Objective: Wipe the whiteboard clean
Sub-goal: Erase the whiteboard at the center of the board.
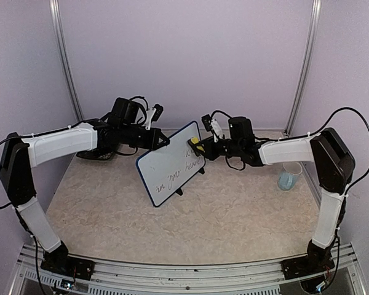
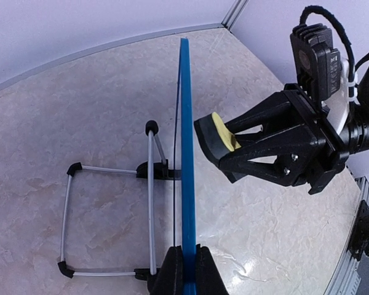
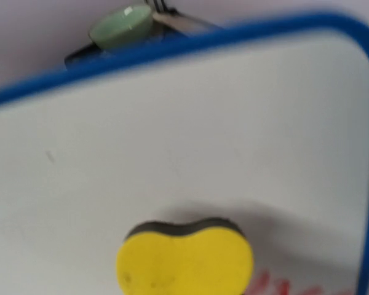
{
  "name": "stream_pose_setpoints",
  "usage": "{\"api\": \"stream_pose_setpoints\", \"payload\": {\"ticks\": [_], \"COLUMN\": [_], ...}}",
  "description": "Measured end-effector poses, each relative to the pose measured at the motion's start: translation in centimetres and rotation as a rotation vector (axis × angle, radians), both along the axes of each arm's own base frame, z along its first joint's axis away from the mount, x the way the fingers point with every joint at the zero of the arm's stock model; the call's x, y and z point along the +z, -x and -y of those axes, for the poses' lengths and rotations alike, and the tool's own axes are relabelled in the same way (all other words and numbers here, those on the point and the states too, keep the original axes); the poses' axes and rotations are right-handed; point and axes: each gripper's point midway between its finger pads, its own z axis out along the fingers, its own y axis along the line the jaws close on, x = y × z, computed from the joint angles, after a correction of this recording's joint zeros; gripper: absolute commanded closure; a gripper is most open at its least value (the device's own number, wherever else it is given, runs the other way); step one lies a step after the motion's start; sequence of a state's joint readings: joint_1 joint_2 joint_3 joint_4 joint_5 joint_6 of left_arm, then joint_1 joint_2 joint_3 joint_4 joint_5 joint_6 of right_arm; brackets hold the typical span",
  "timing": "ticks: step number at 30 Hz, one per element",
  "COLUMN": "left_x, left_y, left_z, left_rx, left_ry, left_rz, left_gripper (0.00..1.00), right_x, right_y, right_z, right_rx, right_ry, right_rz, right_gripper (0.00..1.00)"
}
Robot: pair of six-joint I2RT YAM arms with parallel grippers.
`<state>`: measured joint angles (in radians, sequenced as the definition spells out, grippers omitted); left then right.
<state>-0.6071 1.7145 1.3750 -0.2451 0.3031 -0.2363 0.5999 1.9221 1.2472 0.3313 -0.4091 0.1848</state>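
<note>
whiteboard point(image 1: 169, 167): seems light, stiff, glossy (likely slippery); best held at its edge.
left gripper point(image 2: 187, 273): clamped on whiteboard edge.
right gripper point(image 2: 220, 145): clamped on soft sponge point(image 3: 184, 265).

A: Top pic bright, soft light all over. Faint shadow under the whiteboard point(image 1: 170, 167).
B: Yep. Left wrist pic bends at edges, shiny spot on table point(image 2: 252, 246). Right wrist pic v. blurry, yellow sponge point(image 3: 184, 264) fuzzy, dim shadow round it.
</note>
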Motion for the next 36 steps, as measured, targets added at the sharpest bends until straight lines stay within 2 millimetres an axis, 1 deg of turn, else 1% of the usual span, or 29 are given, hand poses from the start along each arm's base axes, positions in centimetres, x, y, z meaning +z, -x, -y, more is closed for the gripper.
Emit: {"api": "stream_pose_setpoints", "payload": {"ticks": [2,4,8,11,15,18,22,25,29,32,34,36], "left_x": [0.0,0.0,-0.3,-0.6,-0.8,-0.8,-0.7,-0.7,-0.7,-0.6,-0.6,-0.6], "left_y": [0.1,0.2,-0.1,-0.4,-0.6,-0.5,-0.4,-0.3,-0.3,-0.3,-0.2,-0.2], "left_z": [0.0,-0.1,-0.9,-1.6,-2.1,-2.2,-2.1,-2.0,-2.0,-2.0,-1.9,-1.9], "left_rx": [-0.005,-0.006,0.012,0.030,0.042,0.045,0.042,0.036,0.034,0.030,0.028,0.024], "left_ry": [0.002,0.007,0.009,0.009,0.012,0.017,0.022,0.026,0.028,0.031,0.033,0.036], "left_rz": [0.002,0.004,0.001,-0.005,-0.010,-0.011,-0.013,-0.014,-0.014,-0.014,-0.014,-0.015], "left_gripper": [1.00,1.00,1.00,1.00,1.00,1.00,1.00,1.00,1.00,1.00,1.00,1.00], "right_x": [0.5,0.7,0.1,-1.1,-2.6,-4.5,-7.5,-8.6,-8.5,-7.9,-6.8,-5.3], "right_y": [0.0,-0.3,-0.5,-0.5,0.3,1.3,2.6,2.9,2.9,2.9,2.8,2.6], "right_z": [-0.6,-1.1,-2.5,-3.1,-3.7,-3.4,-2.6,-2.4,-2.3,-2.4,-2.7,-3.2], "right_rx": [-0.005,-0.012,-0.012,-0.018,-0.030,-0.029,-0.032,-0.035,-0.040,-0.054,-0.062,-0.065], "right_ry": [-0.012,-0.024,-0.025,-0.006,0.015,0.035,0.078,0.093,0.096,0.114,0.115,0.106], "right_rz": [0.020,0.030,0.037,0.030,0.023,-0.002,-0.055,-0.075,-0.079,-0.079,-0.059,-0.032], "right_gripper": [0.99,0.99,0.99,1.00,1.00,1.00,1.00,1.00,1.00,1.00,1.00,1.00]}}
